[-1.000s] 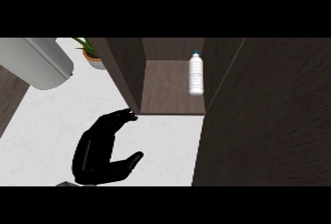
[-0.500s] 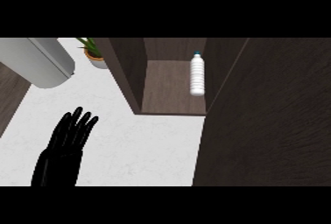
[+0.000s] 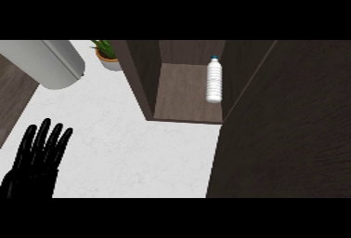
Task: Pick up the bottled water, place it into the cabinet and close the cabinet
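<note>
Black left hand (image 3: 35, 155) has withdrawn lower-left over the white marble desk (image 3: 137, 144), fingers straight, holding nothing; white plastic water bottle (image 3: 214, 82) unmoved inside the dark wooden cabinet (image 3: 185, 100)

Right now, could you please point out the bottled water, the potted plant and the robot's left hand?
bottled water (image 3: 215, 83), head view, on its white body.
potted plant (image 3: 108, 59), head view, on its pot.
left hand (image 3: 37, 155), head view, on its fingers.
</note>
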